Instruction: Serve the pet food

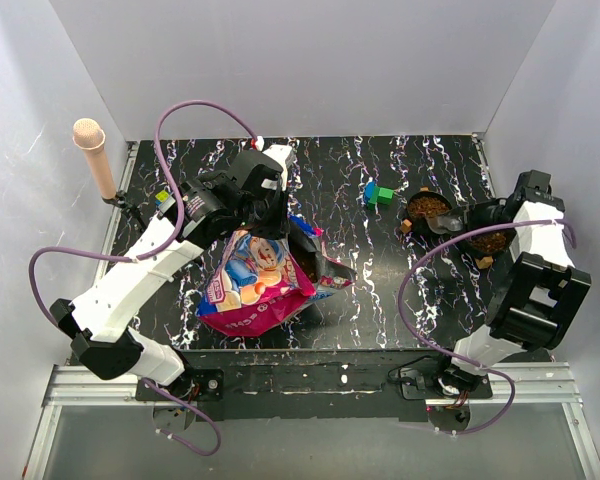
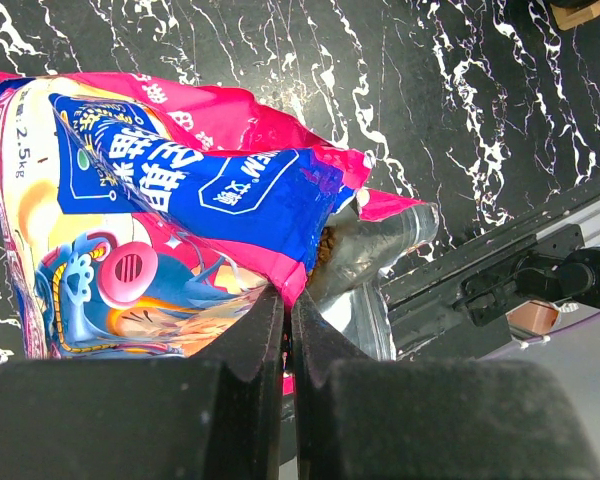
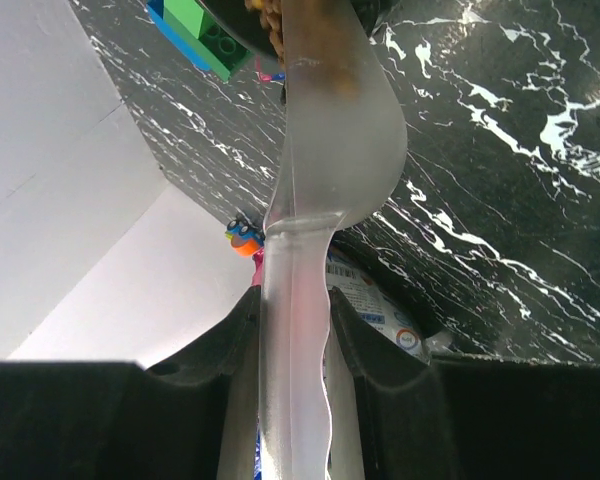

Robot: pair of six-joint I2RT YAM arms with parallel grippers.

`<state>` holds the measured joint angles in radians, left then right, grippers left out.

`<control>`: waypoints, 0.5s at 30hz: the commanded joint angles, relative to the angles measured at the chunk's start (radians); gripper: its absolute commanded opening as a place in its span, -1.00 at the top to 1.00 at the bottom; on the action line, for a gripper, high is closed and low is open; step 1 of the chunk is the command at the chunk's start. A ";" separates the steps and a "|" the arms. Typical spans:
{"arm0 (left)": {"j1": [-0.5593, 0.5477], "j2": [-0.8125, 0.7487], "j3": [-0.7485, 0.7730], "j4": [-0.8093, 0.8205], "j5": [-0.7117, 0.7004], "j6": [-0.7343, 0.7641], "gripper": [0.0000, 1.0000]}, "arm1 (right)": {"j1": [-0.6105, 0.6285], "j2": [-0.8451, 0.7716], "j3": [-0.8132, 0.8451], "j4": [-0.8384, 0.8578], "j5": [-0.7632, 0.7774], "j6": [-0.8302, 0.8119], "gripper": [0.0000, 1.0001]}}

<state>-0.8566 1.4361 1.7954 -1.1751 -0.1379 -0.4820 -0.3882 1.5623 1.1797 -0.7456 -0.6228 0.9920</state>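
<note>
The magenta-pink pet food bag (image 1: 252,285) lies open on the black marbled table (image 1: 380,290), left of centre. My left gripper (image 1: 271,212) is shut on the bag's pink top edge, and in the left wrist view (image 2: 288,300) the bag (image 2: 170,190) shows brown kibble (image 2: 330,247) at its silver-lined mouth. My right gripper (image 1: 467,220) is shut on the handle of a translucent scoop (image 3: 325,110). It holds the scoop, with kibble in it, over a black bowl (image 1: 429,207) that has kibble in it. A second black bowl (image 1: 490,240) also holds kibble.
Blue-and-green toy blocks (image 1: 378,193) sit left of the bowls and show in the right wrist view (image 3: 205,30). A pink-tipped post (image 1: 95,155) stands at the back left. White walls enclose the table. A metal rail (image 1: 310,380) runs along the near edge.
</note>
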 commanded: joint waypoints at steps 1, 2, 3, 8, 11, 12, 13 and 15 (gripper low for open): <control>0.001 -0.080 0.051 0.103 -0.005 0.022 1.00 | 0.003 0.018 0.119 -0.181 0.089 0.001 0.97; 0.001 -0.077 0.055 0.103 -0.006 0.023 1.00 | 0.005 0.025 0.133 -0.196 0.087 -0.001 0.97; 0.001 -0.075 0.058 0.104 -0.008 0.025 1.00 | 0.006 0.027 0.146 -0.214 0.084 -0.004 0.97; 0.004 -0.075 0.064 0.107 -0.011 0.033 1.00 | 0.011 0.034 0.163 -0.259 0.089 -0.027 0.97; 0.004 -0.077 0.056 0.112 -0.008 0.029 1.00 | 0.014 0.038 0.164 -0.268 0.092 -0.033 0.97; 0.004 -0.077 0.056 0.112 -0.006 0.028 1.00 | 0.014 0.038 0.166 -0.267 0.086 -0.030 0.97; 0.005 -0.077 0.056 0.115 -0.005 0.028 1.00 | 0.014 0.036 0.170 -0.268 0.083 -0.027 0.97; 0.005 -0.075 0.053 0.115 -0.003 0.026 1.00 | 0.015 0.025 0.188 -0.279 0.093 -0.029 0.97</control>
<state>-0.8539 1.4361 1.7954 -1.1740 -0.1379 -0.4709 -0.3706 1.5963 1.3087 -0.9623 -0.5705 0.9665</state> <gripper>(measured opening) 0.008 0.323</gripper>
